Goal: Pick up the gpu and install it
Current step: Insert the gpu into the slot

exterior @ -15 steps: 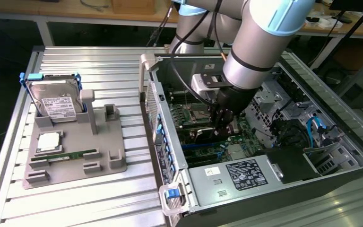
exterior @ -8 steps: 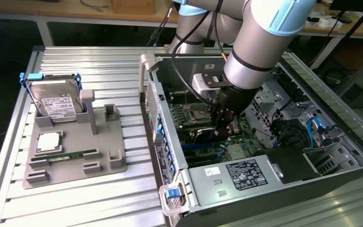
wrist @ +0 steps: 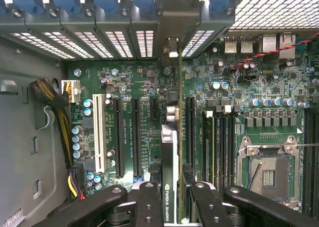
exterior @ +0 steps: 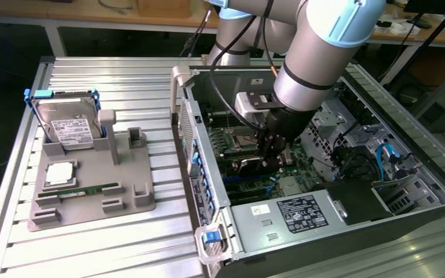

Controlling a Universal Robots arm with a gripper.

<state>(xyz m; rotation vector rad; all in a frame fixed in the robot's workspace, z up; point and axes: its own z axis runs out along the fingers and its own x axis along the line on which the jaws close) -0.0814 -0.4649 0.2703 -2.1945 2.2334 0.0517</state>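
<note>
Now: gpu gripped inside the case, lined up over the slots

Arm reaches down into the open computer case [exterior: 207, 174]. The gripper [wrist: 173, 203] is narrow, jaws pinched on the top edge of the gpu [wrist: 169, 162], one finger on each flat face. The card is held on edge inside the case, at right angles to the motherboard [wrist: 129, 87]. That is likely so its bottom connector faces the board.

It runs parallel to the long black expansion slots [wrist: 135, 137], and its metal bracket end points at the case's rear vent openings [wrist: 144, 42]. This looks like the orientation for seating. Can't tell if the connector is already in a slot or just above it.

Outside the case, the gray holder [exterior: 91, 202] sits on the tabletop [exterior: 114, 249] with the hard drive [exterior: 68, 124] standing in it.
</note>
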